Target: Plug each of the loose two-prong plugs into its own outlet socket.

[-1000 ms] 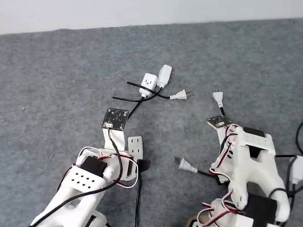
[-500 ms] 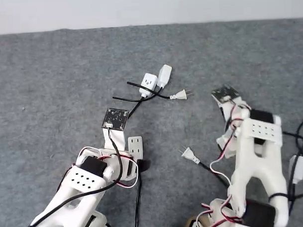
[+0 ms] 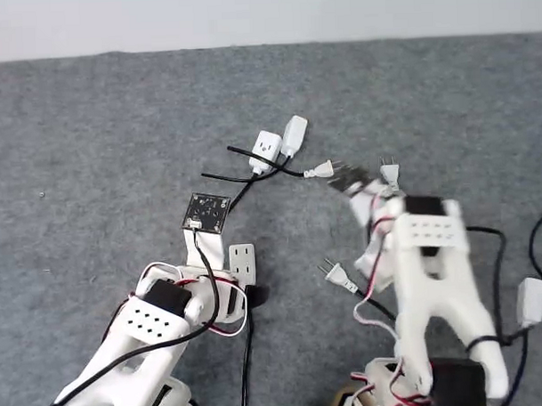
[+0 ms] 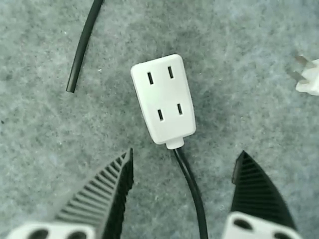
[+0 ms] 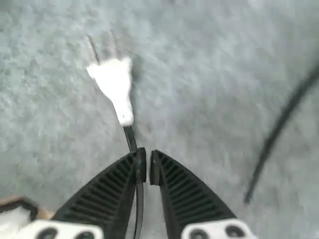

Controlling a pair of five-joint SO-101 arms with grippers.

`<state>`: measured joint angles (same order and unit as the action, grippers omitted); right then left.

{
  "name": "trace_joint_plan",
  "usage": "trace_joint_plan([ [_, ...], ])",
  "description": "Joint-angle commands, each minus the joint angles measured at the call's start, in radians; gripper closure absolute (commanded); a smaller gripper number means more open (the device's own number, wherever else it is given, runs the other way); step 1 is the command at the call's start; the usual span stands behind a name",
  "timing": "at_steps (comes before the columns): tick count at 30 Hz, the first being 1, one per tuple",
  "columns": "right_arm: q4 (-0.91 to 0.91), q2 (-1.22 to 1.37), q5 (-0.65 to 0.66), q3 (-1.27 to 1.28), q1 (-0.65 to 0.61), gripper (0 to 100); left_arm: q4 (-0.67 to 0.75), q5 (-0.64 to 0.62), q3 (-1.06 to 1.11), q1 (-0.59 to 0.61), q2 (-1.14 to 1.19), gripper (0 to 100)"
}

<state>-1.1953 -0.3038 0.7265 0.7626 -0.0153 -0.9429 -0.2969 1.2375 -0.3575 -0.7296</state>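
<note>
- Plug [image 5: 113, 84] lies on the surface [image 5: 224, 74] just ahead of the right end effector [image 5: 148, 157], long axis roughly in line with it, prongs pointing away.
- Its jaws are all but closed; whether they pinch the cord [image 5: 129, 135] is unclear.
- Left end effector [image 4: 187, 151] gapes empty before the outlet socket [image 4: 163, 99].

The gap between the spread fingers of the left gripper [image 4: 187, 152] leads straight to the outlet [image 4: 163, 102], obstructed only by its cord [image 4: 192, 194] on the centre line. A cord end [image 4: 84, 45] and a plug [image 4: 308, 79] flank the outlet, both apart from it. In the high view, the carpet [image 3: 100, 147] left of and beyond the outlets [image 3: 266, 151] is open, while the right arm [image 3: 424, 251] stands just beside the near plug [image 3: 336, 274] and on the near side of the far plug [image 3: 390, 173].
</note>
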Motion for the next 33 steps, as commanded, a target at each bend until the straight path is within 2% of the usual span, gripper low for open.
trace_joint_plan([
  [1,0.173,-0.036,-0.006,0.063,-0.084,82.0,0.020,0.008,-0.008,-0.006,-0.023,69],
  [3,0.237,-0.036,-0.026,0.097,-0.114,74.6,0.020,0.008,-0.008,0.000,-0.025,69],
  [5,0.302,-0.036,-0.055,0.124,-0.130,71.6,0.020,0.008,-0.008,0.002,-0.026,69],
  [11,0.437,-0.035,-0.091,0.204,-0.171,76.7,0.020,0.008,-0.008,0.002,-0.026,69],
  [15,0.426,-0.035,-0.091,0.206,-0.213,79.9,0.020,0.008,-0.008,0.002,-0.026,69],
  [33,0.240,-0.068,-0.084,0.204,-0.328,80.1,0.020,0.008,-0.008,0.002,-0.026,69],
])
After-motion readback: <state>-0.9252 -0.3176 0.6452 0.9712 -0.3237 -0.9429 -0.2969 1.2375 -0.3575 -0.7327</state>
